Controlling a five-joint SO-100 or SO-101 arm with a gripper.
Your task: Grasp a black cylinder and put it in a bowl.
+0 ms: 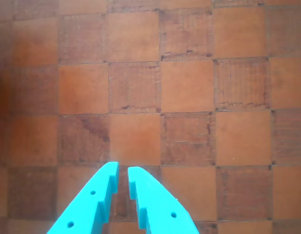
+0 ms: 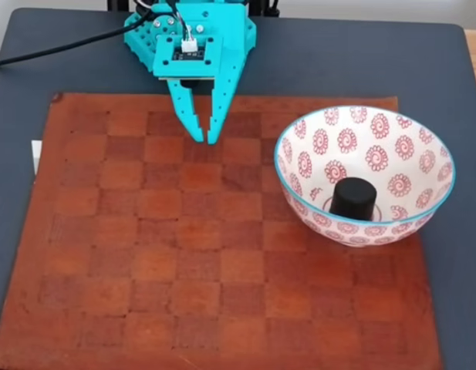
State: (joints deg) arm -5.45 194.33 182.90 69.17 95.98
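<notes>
Black cylinder, short and matte, sits upright inside the white patterned ceramic bowl in the fixed view, well right of my turquoise two-finger gripper, which points down over the brown checkered board, far from the bowl. In the wrist view, I see the gripper nearly closed, a narrow gap, holding nothing, above bare squares.
</notes>
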